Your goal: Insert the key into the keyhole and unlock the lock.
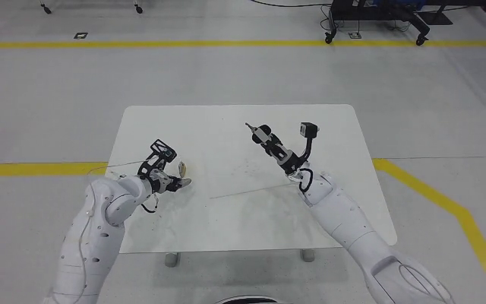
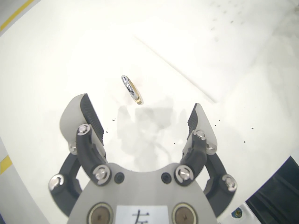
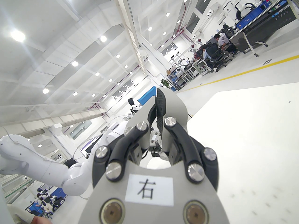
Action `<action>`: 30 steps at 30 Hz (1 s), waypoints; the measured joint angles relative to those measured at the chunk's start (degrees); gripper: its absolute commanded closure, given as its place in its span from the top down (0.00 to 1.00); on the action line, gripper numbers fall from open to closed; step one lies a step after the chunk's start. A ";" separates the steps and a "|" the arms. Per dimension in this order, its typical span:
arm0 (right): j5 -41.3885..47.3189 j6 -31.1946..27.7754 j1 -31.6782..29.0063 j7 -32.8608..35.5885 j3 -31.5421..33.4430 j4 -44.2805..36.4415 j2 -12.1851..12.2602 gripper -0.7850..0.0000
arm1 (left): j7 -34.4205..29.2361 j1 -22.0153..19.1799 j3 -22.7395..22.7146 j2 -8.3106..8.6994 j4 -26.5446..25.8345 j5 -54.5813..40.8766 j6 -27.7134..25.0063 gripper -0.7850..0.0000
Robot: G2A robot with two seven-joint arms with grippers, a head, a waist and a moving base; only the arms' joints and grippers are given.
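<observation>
Right gripper (image 3: 160, 99): fingers (image 3: 172, 108) pressed together, held up over the right-middle of the table (image 1: 250, 220). From above, a thin sliver pokes out of its tip. That reads as the key (image 1: 247, 125), so I'd call it pinched.

Left gripper (image 2: 140, 101): fingers spread wide, nothing in them, hanging just above the table's left part. The lock (image 2: 132, 89) lies on the table just ahead of those open fingers, untouched. Brass body, shiny shackle, seen edge-on.

Progress, my read: key in hand and that's all. Lock not yet gripped, key well apart from it, nothing inserted or turned. To do: grab and steady the lock, bring the key across, line it up with the keyhole, push in, twist.

Views:
- **Left wrist camera:** gives the lock and its gap to the fingers clearly. Can't make out the keyhole, so which way it faces is unknown.
- **Top camera:** gives the key-to-lock spacing, though the lock is a speck there.
- **Right wrist camera:** gives the closed fingers up close, which the top camera is too far off to settle.
</observation>
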 measured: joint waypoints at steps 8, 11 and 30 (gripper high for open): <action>0.00 0.00 0.00 0.00 0.00 0.00 0.00 0.00 | 1.46 -3.90 3.24 -0.33 6.26 0.55 1.26 0.54; 0.00 0.00 0.00 0.00 0.00 0.00 0.00 0.00 | 1.96 -4.90 4.03 -0.41 7.70 0.19 1.34 0.50; 0.00 0.00 0.00 0.00 0.00 0.00 0.00 0.00 | 3.43 -9.35 7.67 -0.77 12.40 -0.93 2.57 0.00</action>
